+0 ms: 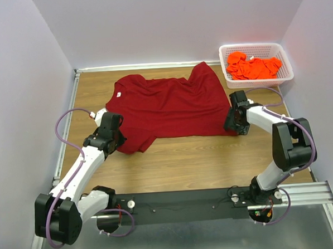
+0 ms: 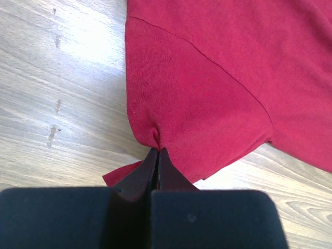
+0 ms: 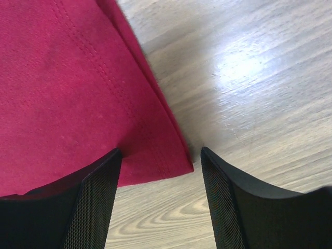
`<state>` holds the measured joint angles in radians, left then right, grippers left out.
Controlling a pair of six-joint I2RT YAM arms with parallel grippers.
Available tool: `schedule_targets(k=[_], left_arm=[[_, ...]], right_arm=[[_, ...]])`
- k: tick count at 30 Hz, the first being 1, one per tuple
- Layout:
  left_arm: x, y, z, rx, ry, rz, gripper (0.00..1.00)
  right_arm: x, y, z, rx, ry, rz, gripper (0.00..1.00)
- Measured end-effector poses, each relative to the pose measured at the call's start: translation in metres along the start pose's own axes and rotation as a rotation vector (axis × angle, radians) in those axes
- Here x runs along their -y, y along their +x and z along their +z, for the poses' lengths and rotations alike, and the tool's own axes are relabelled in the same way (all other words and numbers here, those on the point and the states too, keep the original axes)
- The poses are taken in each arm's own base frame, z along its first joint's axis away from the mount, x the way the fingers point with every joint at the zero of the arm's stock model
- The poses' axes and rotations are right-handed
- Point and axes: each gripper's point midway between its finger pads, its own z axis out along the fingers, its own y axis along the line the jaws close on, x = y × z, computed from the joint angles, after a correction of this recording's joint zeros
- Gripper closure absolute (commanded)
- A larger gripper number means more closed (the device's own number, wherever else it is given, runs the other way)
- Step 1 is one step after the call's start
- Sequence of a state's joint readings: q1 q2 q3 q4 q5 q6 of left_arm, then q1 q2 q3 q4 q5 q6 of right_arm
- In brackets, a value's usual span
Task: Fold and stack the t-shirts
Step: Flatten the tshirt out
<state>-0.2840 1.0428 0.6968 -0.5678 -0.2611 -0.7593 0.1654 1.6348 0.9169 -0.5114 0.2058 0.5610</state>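
While our left end effector point(image 2: 157, 154) is pressed together on the sleeve edge of the maroon t-shirt point(image 1: 165, 105), our right end effector point(image 3: 161, 155) stands spread astride its hem corner, likely so we can hold opposite ends for a fold; the shirt lies flat on the desk point(image 1: 185, 162), the orange t-shirts point(image 1: 253, 68) heaped in the basket point(image 1: 259, 82).

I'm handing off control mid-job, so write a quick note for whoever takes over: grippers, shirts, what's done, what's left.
Hands: left gripper shut on a sleeve of the maroon t-shirt; right gripper open, jaws astride its hem corner.
Things: maroon t-shirt spread out on the table; orange t-shirts bunched in the white basket.
Done: nothing folded or stacked.
Left: close on the corner, fold the maroon one, then fold and stack the orange ones.
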Motion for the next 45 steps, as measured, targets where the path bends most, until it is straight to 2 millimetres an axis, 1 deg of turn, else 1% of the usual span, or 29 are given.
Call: schedule_targets(k=[2,4,5,8,9,11,12,13,15,18,19,21,22,24,26,27,29,30,31,32,34,35,36,37,39,40,43,44,45], left_arm=[[0.000,0.000,-0.001,0.001,0.004,0.002,1.00],[0.001,-0.001,-0.001,0.002,0.008,0.007,1.00],[0.001,-0.001,-0.002,0.003,0.010,0.008,1.00],[0.001,-0.001,-0.002,0.003,0.013,0.009,1.00],[0.001,-0.001,-0.002,0.003,0.013,0.010,1.00],[0.001,-0.001,-0.002,0.003,0.013,0.011,1.00],[0.001,-0.001,-0.003,0.004,0.013,0.011,1.00],[0.001,-0.002,-0.004,0.007,0.014,0.010,1.00],[0.000,-0.004,-0.006,0.020,0.015,0.007,1.00],[0.002,-0.017,-0.014,0.059,0.013,-0.002,1.00],[0.004,-0.023,-0.017,0.075,0.013,-0.007,1.00],[0.011,-0.046,-0.031,0.133,0.019,-0.020,1.00],[0.015,-0.057,-0.037,0.160,0.025,-0.025,1.00],[0.028,-0.094,-0.059,0.256,0.055,-0.040,1.00],[0.036,-0.130,-0.086,0.359,0.067,-0.057,1.00],[0.040,-0.153,-0.105,0.424,0.074,-0.067,1.00],[0.045,-0.194,-0.146,0.557,0.090,-0.098,1.00],[0.045,-0.214,-0.171,0.629,0.102,-0.123,1.00],[0.043,-0.225,-0.189,0.677,0.105,-0.138,1.00],[0.039,-0.239,-0.213,0.738,0.109,-0.159,1.00],[0.027,-0.252,-0.251,0.831,0.117,-0.192,1.00],[0.019,-0.255,-0.268,0.874,0.118,-0.204,1.00],[0.009,-0.257,-0.287,0.920,0.124,-0.217,1.00],[0.002,-0.256,-0.298,0.948,0.128,-0.227,1.00],[-0.019,-0.253,-0.335,1.040,0.147,-0.242,1.00],[-0.026,-0.252,-0.348,1.073,0.152,-0.239,1.00],[-0.047,-0.251,-0.395,1.186,0.188,-0.255,1.00],[-0.052,-0.253,-0.412,1.230,0.198,-0.257,1.00],[-0.056,-0.254,-0.425,1.261,0.206,-0.259,1.00]], right_arm=[[-0.002,0.000,0.000,0.002,0.000,-0.002,0.30],[-0.004,0.000,0.001,0.004,0.002,-0.001,0.37],[-0.006,0.000,0.000,0.006,0.001,-0.001,0.44],[-0.010,0.000,0.001,0.013,-0.005,0.001,0.58],[-0.012,0.000,0.001,0.016,-0.008,0.002,0.70],[-0.015,-0.001,0.001,0.021,-0.016,0.008,0.85],[-0.016,-0.002,0.001,0.025,-0.021,0.016,0.97],[-0.017,-0.002,0.001,0.026,-0.023,0.017,0.99],[-0.019,-0.002,-0.001,0.034,-0.031,0.023,0.99],[-0.014,0.003,-0.006,0.026,-0.027,0.023,0.99],[-0.013,0.004,-0.009,0.025,-0.026,0.023,0.99],[-0.012,0.001,-0.017,0.033,-0.032,0.022,1.00],[-0.015,-0.006,-0.027,0.054,-0.046,0.024,0.99],[-0.024,-0.028,-0.049,0.113,-0.086,0.032,1.00],[-0.037,-0.061,-0.079,0.199,-0.139,0.037,0.99],[-0.043,-0.076,-0.093,0.244,-0.167,0.043,0.99],[-0.055,-0.116,-0.140,0.378,-0.243,0.050,0.99],[-0.057,-0.127,-0.157,0.423,-0.269,0.054,0.99],[-0.058,-0.140,-0.186,0.496,-0.307,0.054,0.99],[-0.057,-0.147,-0.204,0.539,-0.329,0.053,0.99],[-0.052,-0.158,-0.254,0.655,-0.392,0.046,0.99],[-0.049,-0.159,-0.267,0.686,-0.407,0.041,0.99],[-0.044,-0.158,-0.290,0.736,-0.438,0.035,0.99],[-0.039,-0.156,-0.316,0.790,-0.474,0.029,0.99],[-0.030,-0.151,-0.350,0.863,-0.529,0.016,0.99],[-0.024,-0.146,-0.378,0.921,-0.575,-0.003,1.00],[-0.013,-0.135,-0.425,1.021,-0.654,-0.038,0.99],[-0.009,-0.131,-0.445,1.063,-0.686,-0.056,1.00],[-0.004,-0.127,-0.463,1.103,-0.712,-0.069,0.99]])
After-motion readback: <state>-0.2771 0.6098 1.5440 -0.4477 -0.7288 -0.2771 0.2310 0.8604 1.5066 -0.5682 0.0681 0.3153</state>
